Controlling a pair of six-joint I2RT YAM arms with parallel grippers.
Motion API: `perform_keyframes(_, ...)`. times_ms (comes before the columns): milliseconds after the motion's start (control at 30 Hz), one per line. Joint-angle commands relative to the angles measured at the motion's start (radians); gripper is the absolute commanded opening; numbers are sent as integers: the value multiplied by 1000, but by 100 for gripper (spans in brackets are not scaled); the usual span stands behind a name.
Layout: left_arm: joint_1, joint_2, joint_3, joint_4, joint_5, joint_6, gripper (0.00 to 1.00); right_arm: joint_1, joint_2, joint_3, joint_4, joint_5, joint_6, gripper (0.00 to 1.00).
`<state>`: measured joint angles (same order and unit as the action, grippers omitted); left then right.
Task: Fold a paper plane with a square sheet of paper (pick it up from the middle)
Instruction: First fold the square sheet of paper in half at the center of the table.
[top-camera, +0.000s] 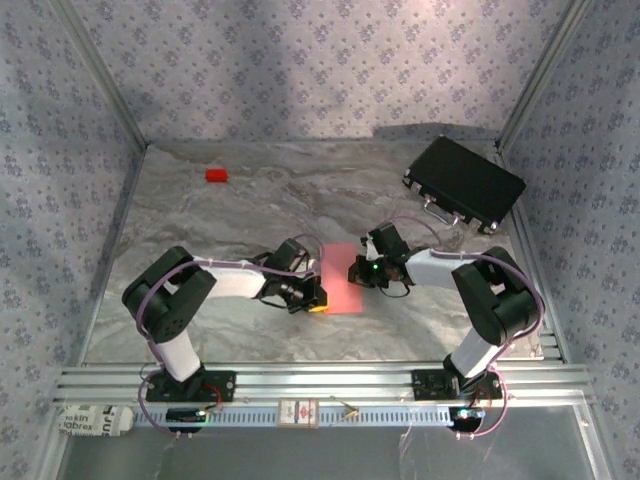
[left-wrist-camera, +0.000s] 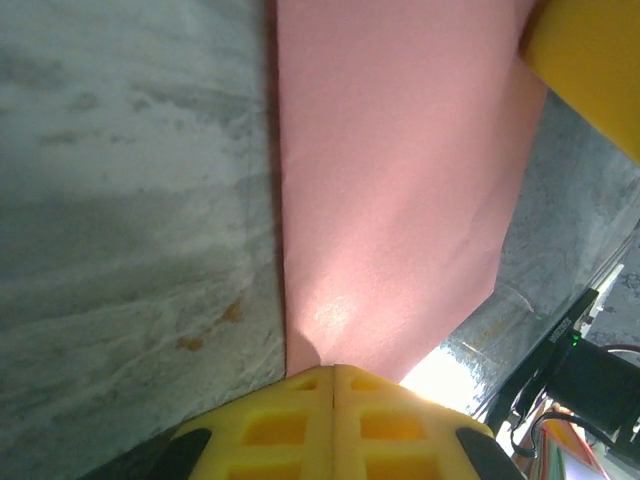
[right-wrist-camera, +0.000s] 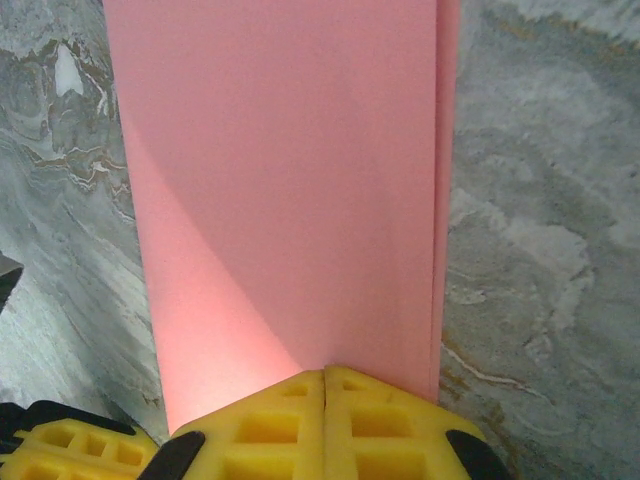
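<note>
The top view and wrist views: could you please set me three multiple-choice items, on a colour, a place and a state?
1. The sheet of paper is: A blue; B salmon-pink; C white.
2. On the table, the red block lies: A on the paper; B at the near edge; C far back on the left, apart from the paper.
3. The right claw has its fingers: A shut together; B wide apart; C bent sideways.
Key: B, it is pink in every view; C, it sits alone far back left; A, no gap shows between the yellow fingers.
</note>
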<state>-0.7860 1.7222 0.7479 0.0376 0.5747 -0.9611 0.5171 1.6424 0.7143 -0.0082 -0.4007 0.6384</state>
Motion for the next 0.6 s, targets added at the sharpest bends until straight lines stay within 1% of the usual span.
perform_keyframes(0,-17,-51,18,-62,-18,20,0,-9,18,-47,-142,69,0,0)
perform_keyframes(133,-23,-78,47,-38,-7,3,0,-11,19,-46,-142,69,1,0)
perform_keyframes(233,-24,-68,50,-8,7,-2,2,-13,20,-44,-143,69,-1,0)
perform_keyframes(400,-25,6,49,32,63,6,3,-12,28,-41,-143,65,-1,0)
perform_keyframes(467,-29,33,39,51,73,4,3,-12,28,-41,-143,66,-2,0)
perform_keyframes(567,-38,57,34,28,71,21,3,-12,27,-45,-143,68,0,0)
